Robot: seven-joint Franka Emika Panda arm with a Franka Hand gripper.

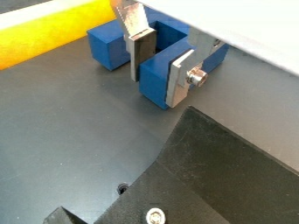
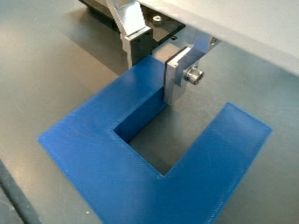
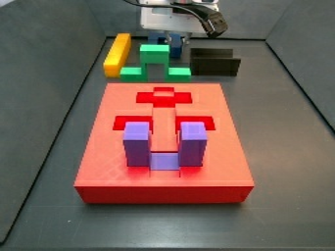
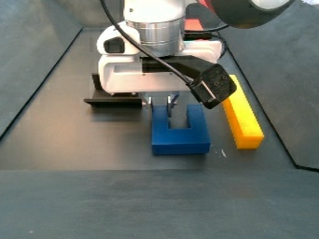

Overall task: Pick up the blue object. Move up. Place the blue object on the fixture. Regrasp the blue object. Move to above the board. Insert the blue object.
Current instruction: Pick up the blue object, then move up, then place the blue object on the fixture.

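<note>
The blue object (image 4: 178, 138) is a dark blue U-shaped block lying flat on the dark floor, in front of the fixture (image 4: 115, 101). It also shows in both wrist views (image 1: 111, 44) (image 2: 105, 131). My gripper (image 4: 173, 107) is down on it. In both wrist views the gripper (image 1: 162, 66) (image 2: 158, 57) has one finger inside the U slot and the other on the outer face of one prong, shut on that prong. The black fixture also shows close by in a wrist view (image 1: 233, 166). The red board (image 3: 118, 167) lies apart from them. I can partly make out the blue object in that side view.
A long yellow bar (image 4: 243, 119) lies beside the blue object, on the side away from the fixture; it also shows in a wrist view (image 1: 47, 31). A green block (image 3: 160, 54) sits behind the board. A lilac U-shaped block (image 3: 157, 147) stands in the board. Dark walls enclose the floor.
</note>
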